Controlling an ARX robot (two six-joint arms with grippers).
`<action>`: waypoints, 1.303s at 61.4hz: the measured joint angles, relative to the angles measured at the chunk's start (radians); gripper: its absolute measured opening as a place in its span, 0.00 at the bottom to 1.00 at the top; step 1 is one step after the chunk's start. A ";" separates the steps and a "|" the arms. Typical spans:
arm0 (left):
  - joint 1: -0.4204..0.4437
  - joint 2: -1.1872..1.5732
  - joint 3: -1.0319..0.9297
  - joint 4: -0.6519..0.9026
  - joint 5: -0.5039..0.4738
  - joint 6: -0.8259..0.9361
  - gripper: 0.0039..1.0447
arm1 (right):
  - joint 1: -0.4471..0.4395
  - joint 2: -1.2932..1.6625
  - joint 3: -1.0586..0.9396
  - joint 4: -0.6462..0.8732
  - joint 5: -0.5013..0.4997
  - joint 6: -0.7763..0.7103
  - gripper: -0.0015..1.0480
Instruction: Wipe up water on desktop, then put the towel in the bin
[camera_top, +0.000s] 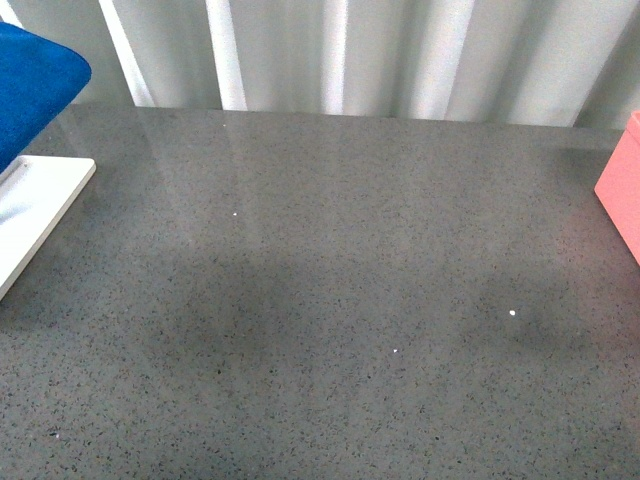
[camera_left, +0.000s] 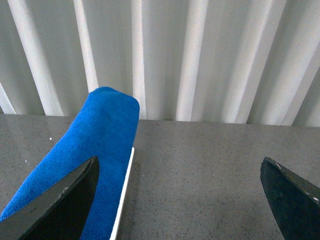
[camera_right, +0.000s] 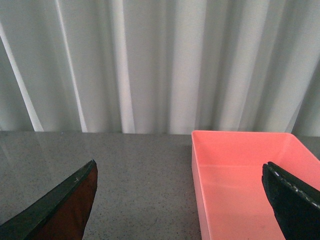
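Left wrist view: the two dark fingers of the left gripper stand wide apart with nothing between them. One sits at each lower corner of the picture, above the grey speckled desktop. Beside one finger, the bright blue towel lies in a long folded hump. It rests on a flat white board, of which only a thin edge shows. The towel reaches toward the far edge of the desktop, where a pale pleated curtain hangs.

Right wrist view: the right gripper is also spread wide. One of its dark fingers is low on one side and the other is low on the opposite side, and they hold nothing. Between and beyond them lies the desktop. A pink bin, an open rectangular box, stands on it close to the far edge. One finger partly covers the bin's near side. The same pale curtain fills the background.

Front view: neither arm shows. The desktop fills most of the picture and is slightly glossy. The towel is at the far left corner, cut off by the picture's edge, with the white board under and in front of it. A corner of the bin shows at the right edge, well apart from the towel. Three tiny white specks dot the middle of the desktop. I cannot tell whether they are water.
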 joint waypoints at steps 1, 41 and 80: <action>0.000 0.000 0.000 0.000 0.000 0.000 0.94 | 0.000 0.000 0.000 0.000 0.000 0.000 0.93; 0.000 0.000 0.000 0.000 0.000 0.000 0.94 | 0.000 0.000 0.000 0.000 0.000 0.000 0.93; 0.000 0.000 0.000 0.000 0.000 0.000 0.94 | 0.000 0.000 0.000 0.000 0.000 0.000 0.93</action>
